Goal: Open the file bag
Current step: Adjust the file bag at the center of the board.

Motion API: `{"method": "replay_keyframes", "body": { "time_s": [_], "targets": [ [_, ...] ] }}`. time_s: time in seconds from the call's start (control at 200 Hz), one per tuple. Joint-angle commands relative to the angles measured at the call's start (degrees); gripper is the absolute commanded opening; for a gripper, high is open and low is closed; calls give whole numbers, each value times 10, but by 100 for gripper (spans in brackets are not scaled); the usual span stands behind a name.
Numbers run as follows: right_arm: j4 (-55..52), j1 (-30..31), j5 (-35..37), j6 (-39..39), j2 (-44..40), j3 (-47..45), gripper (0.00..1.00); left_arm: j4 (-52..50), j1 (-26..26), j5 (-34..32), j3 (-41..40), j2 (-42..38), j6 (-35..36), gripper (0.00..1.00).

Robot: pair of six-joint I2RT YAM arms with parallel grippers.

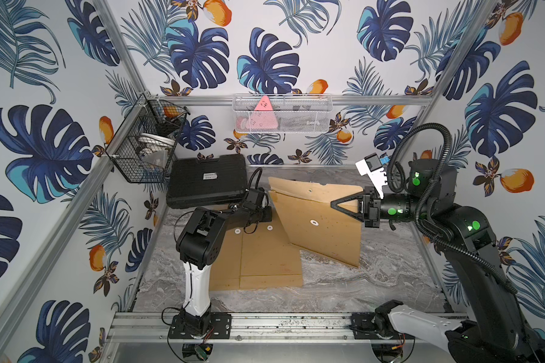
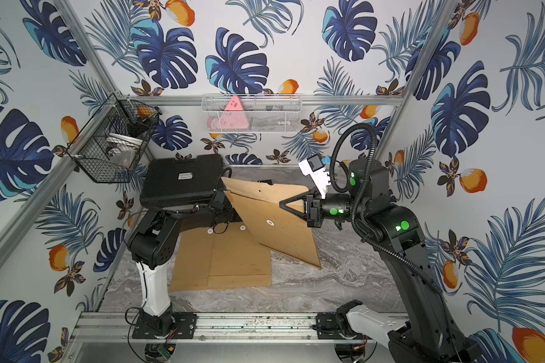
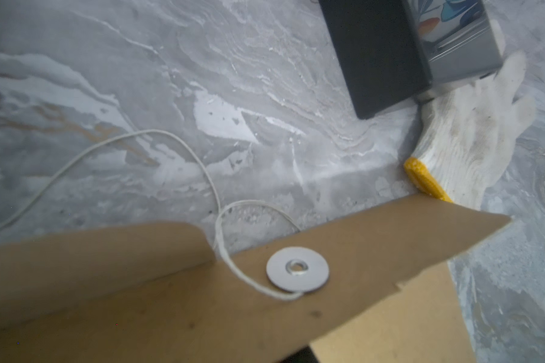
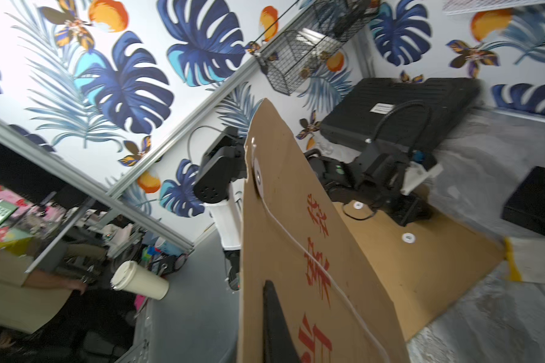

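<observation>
The bag is untied. Your right gripper (image 1: 335, 205) pinches the bag (image 1: 315, 232), tilted up mid-frame. Your left gripper (image 1: 266, 214) is squeezed closed beside it; on what, I can't tell. Next, lay the bag down.

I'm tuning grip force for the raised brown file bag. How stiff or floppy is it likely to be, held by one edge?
Probably fairly stiff: the file bag shows flat panels though the right gripper pinches only one edge. Likely light, since that small pinch holds it tilted. Its loose string may dangle and snag.
</observation>
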Motion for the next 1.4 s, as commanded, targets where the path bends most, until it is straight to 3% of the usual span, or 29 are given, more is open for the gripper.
{"method": "replay_keyframes", "body": {
  "time_s": [0.0,0.155,0.285,0.385,0.49,0.59,0.946,1.111,1.261,1.316,1.391],
  "targets": [
    [46,2,-23,23,-11,-21,0,-69,2,-3,6,14,7,12],
    [-38,2,188,5,42,-53,0,-62,2,5,5,8,13,12],
    [-19,-15,291,-5,128,-94,0,-64,2,5,5,7,15,12],
    [30,-56,280,-4,203,-106,0,-63,2,6,4,9,14,13],
    [51,-97,207,-9,288,-77,0,-61,2,8,3,9,13,13],
    [5,-126,121,-31,385,-3,0,-64,2,7,5,9,13,14],
    [-86,-141,133,-121,595,122,0,-58,1,10,4,10,9,21],
    [-81,-141,168,-121,626,114,1,-58,1,6,3,-6,13,27],
    [-57,-141,202,-107,619,93,23,-59,1,-1,4,-12,16,36],
    [-37,-141,205,-100,598,75,23,-65,0,-2,9,-8,18,38],
    [2,-141,203,-88,552,37,14,-65,0,0,11,0,16,39]
  ]
}}
